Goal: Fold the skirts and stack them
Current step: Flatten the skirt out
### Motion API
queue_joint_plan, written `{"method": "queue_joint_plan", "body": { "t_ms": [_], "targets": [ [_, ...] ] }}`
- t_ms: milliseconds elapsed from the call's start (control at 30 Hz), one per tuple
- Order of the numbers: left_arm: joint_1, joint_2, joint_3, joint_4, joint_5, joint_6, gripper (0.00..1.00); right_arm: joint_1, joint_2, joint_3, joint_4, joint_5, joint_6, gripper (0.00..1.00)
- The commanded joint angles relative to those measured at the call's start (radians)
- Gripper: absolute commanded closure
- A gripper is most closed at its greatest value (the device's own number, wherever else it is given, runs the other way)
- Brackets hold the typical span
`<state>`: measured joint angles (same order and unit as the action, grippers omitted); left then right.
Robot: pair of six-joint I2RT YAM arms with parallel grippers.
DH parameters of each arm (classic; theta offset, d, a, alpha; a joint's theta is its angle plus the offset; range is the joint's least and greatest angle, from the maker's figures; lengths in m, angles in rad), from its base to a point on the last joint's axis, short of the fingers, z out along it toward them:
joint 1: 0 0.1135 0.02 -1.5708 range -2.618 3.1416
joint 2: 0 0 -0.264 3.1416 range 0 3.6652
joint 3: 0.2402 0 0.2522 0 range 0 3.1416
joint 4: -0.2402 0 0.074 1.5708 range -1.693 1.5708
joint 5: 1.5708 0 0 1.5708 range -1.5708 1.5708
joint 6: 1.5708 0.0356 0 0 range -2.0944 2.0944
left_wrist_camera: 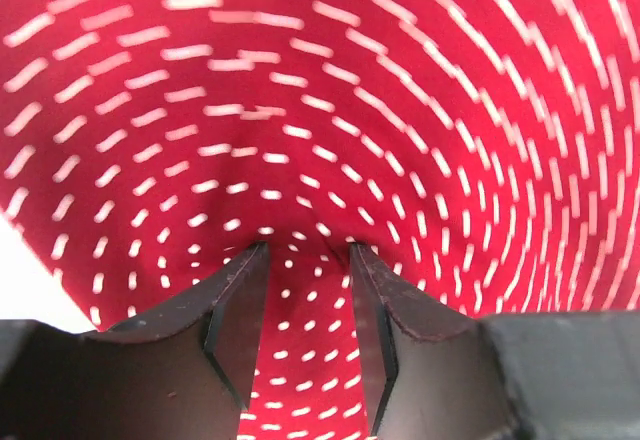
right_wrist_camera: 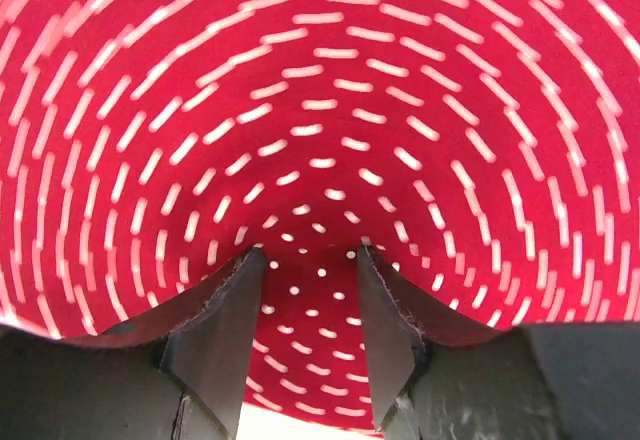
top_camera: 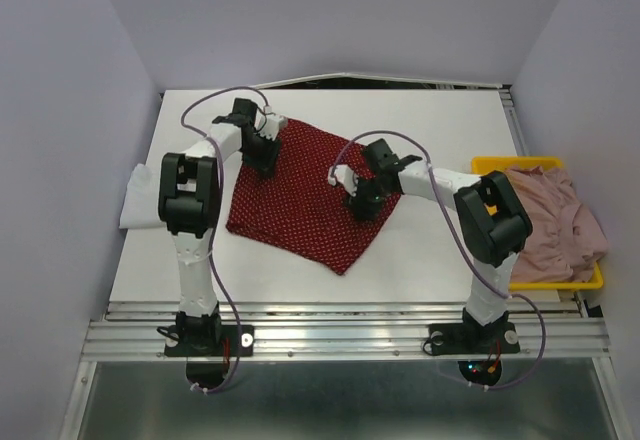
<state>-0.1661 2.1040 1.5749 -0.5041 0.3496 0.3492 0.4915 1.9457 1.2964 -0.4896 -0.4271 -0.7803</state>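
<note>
Red dotted skirt [top_camera: 300, 205] | left gripper [left_wrist_camera: 308, 248], right gripper [right_wrist_camera: 308, 252]: jaws parted astride blurred cloth, grip unclear

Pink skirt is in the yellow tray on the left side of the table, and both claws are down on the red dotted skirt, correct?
Wrong side: the top external view shows the pink skirt in the yellow tray on the right side of the table. The left claw and right claw are down on the red dotted skirt.
</note>
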Motion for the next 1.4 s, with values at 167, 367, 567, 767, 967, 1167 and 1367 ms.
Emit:
{"method": "queue_joint_plan", "body": {
  "t_ms": [167,367,567,767,967,1167,1367],
  "targets": [
    [-0.058,0.315,0.626,-0.188,0.093,0.037,0.48,0.371,-0.094,-0.016,-0.179,-0.366,0.334,0.46],
    [-0.053,0.128,0.530,-0.134,0.106,0.040,0.46,0.181,-0.146,0.149,-0.176,-0.215,0.348,0.44],
    [-0.032,-0.125,0.164,-0.025,0.089,0.050,0.46,0.088,-0.074,0.155,-0.129,-0.096,0.329,0.44],
    [0.019,-0.229,-0.053,0.003,0.104,0.043,0.46,0.088,0.061,0.185,-0.063,-0.098,0.388,0.45],
    [0.036,-0.335,-0.263,-0.005,0.066,0.145,0.46,0.088,0.058,0.038,-0.121,-0.044,0.308,0.46],
    [0.011,-0.369,-0.432,-0.027,0.118,0.215,0.46,0.088,-0.045,-0.167,-0.230,-0.015,0.181,0.47],
    [-0.114,-0.401,-0.578,-0.022,0.127,0.246,0.49,0.088,-0.149,-0.238,-0.366,-0.114,0.133,0.47]
  ]
}}
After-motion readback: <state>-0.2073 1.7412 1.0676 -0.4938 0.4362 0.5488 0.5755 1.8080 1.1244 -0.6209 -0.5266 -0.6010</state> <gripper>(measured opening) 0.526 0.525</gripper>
